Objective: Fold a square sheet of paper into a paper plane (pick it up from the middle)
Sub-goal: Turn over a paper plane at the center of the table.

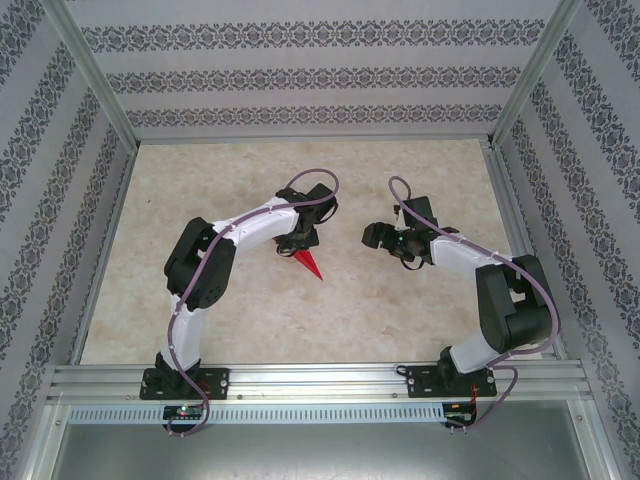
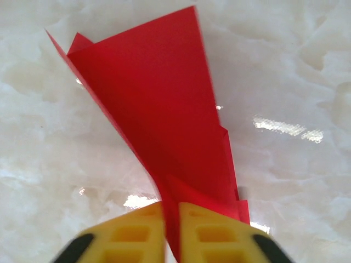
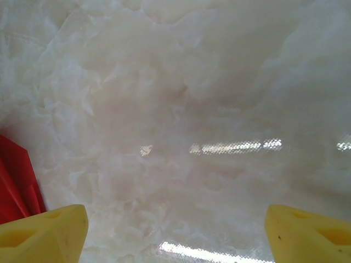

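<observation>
marbled tabletop point(image 1: 400, 320), paper plane point(image 1: 309, 265) tip near-rightward

Bright, even light throws white glare streaks on the glossy table point(image 3: 236, 147), and both wrist views look soft.

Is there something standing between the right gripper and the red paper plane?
Nothing visible does. The paper plane is pinched in the shut left gripper. The open right gripper hangs to its right, apart from it, and bare table lies between them.
</observation>
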You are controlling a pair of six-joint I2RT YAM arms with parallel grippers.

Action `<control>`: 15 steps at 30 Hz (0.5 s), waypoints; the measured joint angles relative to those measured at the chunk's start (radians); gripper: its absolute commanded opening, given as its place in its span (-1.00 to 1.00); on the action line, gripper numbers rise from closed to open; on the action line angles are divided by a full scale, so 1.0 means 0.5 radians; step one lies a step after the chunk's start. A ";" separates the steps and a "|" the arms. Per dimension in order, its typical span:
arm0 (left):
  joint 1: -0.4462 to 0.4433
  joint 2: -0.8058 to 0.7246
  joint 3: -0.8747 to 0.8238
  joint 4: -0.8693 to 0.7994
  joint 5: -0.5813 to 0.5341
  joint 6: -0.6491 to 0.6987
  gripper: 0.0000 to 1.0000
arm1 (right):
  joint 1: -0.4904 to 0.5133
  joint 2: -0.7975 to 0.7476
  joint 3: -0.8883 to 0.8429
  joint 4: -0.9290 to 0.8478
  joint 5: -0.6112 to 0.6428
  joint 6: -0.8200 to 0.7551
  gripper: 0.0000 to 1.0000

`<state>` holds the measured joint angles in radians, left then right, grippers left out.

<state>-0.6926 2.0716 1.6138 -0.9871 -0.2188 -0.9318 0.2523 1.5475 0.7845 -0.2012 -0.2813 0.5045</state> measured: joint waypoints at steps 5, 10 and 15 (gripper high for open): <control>0.000 -0.041 0.000 0.005 -0.003 0.031 -1.00 | 0.000 0.000 0.000 0.001 0.001 0.000 0.68; 0.000 -0.249 0.000 0.138 0.056 0.197 -1.00 | -0.014 -0.076 -0.028 0.047 -0.002 0.011 0.69; 0.003 -0.476 -0.011 0.399 0.183 0.441 -1.00 | -0.036 -0.261 -0.045 0.091 -0.035 0.037 0.68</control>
<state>-0.6910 1.8336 1.6081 -0.7876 -0.1272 -0.7113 0.2344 1.4170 0.7620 -0.1558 -0.2989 0.5228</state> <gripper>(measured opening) 0.056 0.843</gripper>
